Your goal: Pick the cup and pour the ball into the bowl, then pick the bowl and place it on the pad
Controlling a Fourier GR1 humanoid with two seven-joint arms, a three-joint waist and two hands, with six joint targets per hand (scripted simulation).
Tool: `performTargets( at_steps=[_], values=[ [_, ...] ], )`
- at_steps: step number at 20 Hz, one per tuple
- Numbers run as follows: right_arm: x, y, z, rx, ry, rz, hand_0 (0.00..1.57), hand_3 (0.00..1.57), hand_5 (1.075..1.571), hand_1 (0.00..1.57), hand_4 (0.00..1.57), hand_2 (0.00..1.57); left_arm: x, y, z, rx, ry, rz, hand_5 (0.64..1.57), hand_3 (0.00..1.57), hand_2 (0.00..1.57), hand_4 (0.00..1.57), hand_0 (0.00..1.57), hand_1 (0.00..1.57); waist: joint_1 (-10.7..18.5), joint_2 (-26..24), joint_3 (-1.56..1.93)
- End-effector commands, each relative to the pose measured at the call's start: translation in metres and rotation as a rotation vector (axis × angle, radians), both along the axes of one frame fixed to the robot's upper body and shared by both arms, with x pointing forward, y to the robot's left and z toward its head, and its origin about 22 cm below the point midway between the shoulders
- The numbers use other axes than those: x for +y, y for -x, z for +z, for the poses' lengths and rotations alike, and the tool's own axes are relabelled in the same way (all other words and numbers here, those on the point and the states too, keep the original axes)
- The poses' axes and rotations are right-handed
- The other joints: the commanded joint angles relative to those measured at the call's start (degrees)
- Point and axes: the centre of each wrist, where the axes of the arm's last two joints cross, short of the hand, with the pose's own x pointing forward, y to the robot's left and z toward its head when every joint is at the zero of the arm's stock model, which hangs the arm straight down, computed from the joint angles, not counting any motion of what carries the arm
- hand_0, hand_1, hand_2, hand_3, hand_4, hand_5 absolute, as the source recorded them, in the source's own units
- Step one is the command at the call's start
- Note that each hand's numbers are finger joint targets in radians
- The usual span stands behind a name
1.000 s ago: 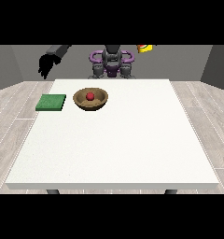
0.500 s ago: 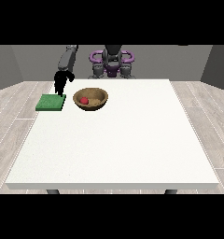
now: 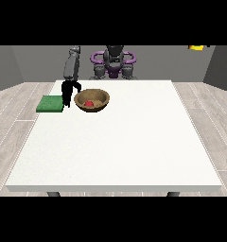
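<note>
Bowl [image 3: 92, 100], brown and wooden, sits on the white table [image 3: 120, 142] towards its far left part in the front view, well in from the near edge and a little in from the far one. Inside it lies the red ball [image 3: 89, 103], resting on the bowl's floor. Just beside the bowl on the view's left lies the green pad [image 3: 50, 103], flat, close to the table's left edge; a narrow strip of white shows between pad and bowl. From the bowl towards the view's right and towards the camera the tabletop runs wide and bare to its edges.

The hand at the view's left [image 3: 68, 91] hangs from a grey forearm [image 3: 72, 67] that comes steeply down from the robot's shoulder. It stands over the gap between pad and bowl, just beside the bowl's left rim; whether it touches the rim I cannot tell. Its fingers point downward to the table and one part hooks out towards the bowl, but how far they are parted I cannot tell. The robot's torso [image 3: 114, 61] stands behind the far edge.
</note>
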Motion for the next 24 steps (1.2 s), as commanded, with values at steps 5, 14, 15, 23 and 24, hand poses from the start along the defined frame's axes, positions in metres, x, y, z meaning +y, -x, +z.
performTargets(
  at_steps=[5, 14, 15, 23, 24],
  values=[
    [-0.01, -0.009, -0.012, -0.079, -0.003, -0.053, 0.0, 0.0, 1.552, 0.0, 0.51, 0.0, 0.017, 0.022, 0.037, -0.098, -0.01, -0.003, 1.538, 0.0, 0.0, 1.02, 0.0, 0.0, 1.2, 5.0, 0.07],
    [-0.003, -0.028, -0.005, -0.083, -0.005, -0.03, 0.0, 0.0, 1.547, 0.0, 0.46, 0.0, 0.017, 0.035, 0.048, -0.117, -0.007, -0.033, 1.538, 0.0, 0.0, 1.02, 0.0, 0.0, 1.5, 6.3, 0.07],
    [0.026, -0.024, -0.016, -0.053, 0.006, 0.01, 0.0, 0.0, 1.546, 0.0, 0.43, 0.0, 0.03, 0.033, 0.044, -0.088, -0.005, 0.017, 1.538, 0.0, 0.0, 1.02, 0.0, 0.0, -0.4, 5.3, 0.03],
    [0.027, -0.021, -0.022, 0.031, 0.029, -0.101, 0.0, 0.0, 1.568, 0.0, 0.62, 0.0, 0.072, 0.048, 0.055, -0.156, -0.002, 0.025, 1.54, 0.0, 0.0, 1.02, 0.0, 0.0, 0.7, 9.3, -0.01],
    [0.022, -0.021, -0.023, 0.096, 0.032, -0.16, 0.88, 0.0, 1.514, 0.88, 0.61, 0.58, 0.054, 0.042, 0.058, -0.146, 0.022, -0.007, 1.535, 0.0, 0.0, 1.02, 0.0, 0.0, 1.5, 9.4, 0.05]
  ],
)
